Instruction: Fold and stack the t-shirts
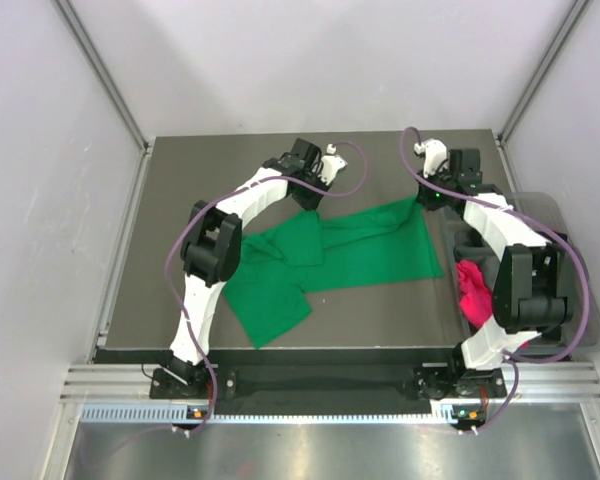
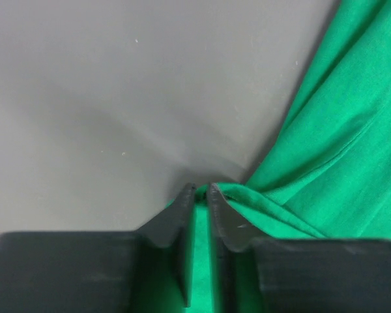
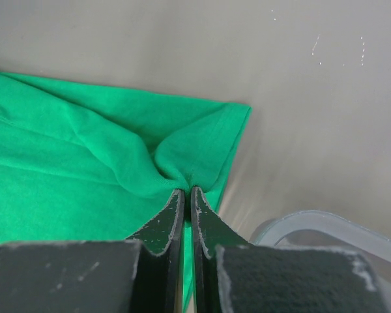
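A bright green t-shirt (image 1: 335,250) lies crumpled across the middle of the dark table, one flap hanging toward the near left. My left gripper (image 1: 310,200) is closing on a bunched edge of the green t-shirt (image 2: 326,150) at its far left corner, cloth between the fingers (image 2: 231,218). My right gripper (image 1: 420,200) is shut on the shirt's far right corner (image 3: 182,143), fabric puckered at the fingertips (image 3: 173,215). A magenta-pink t-shirt (image 1: 474,290) and a dark one (image 1: 462,245) sit in a clear bin at the right.
The clear plastic bin (image 1: 590,300) stands at the table's right edge; its rim (image 3: 326,225) shows in the right wrist view. White enclosure walls (image 1: 50,200) surround the table (image 1: 180,180). Both arms reach over the far half.
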`<action>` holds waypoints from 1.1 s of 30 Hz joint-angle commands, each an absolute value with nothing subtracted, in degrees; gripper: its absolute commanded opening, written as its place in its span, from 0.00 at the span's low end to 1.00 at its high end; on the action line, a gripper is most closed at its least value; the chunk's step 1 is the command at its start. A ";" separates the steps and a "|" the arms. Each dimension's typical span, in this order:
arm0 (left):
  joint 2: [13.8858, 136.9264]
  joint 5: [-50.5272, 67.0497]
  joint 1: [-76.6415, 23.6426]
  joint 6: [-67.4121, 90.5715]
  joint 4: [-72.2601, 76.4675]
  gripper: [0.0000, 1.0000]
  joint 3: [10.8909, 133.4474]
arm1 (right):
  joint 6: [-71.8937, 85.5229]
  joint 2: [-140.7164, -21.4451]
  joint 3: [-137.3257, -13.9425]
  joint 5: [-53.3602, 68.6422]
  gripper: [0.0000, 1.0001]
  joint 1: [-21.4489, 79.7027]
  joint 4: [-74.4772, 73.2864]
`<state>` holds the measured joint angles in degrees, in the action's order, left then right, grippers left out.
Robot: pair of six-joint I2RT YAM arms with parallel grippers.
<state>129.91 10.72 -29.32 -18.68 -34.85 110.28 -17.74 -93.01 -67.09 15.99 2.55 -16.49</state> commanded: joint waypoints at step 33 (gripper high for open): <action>89.56 -3.17 -29.35 -25.14 -34.28 0.00 99.15 | -15.65 -79.72 -74.80 18.89 0.00 0.44 -21.53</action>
<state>93.73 -1.58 -29.30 -24.01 -36.34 100.79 -15.42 -81.34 -72.53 18.04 0.95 -20.91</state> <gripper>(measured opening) 0.010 0.013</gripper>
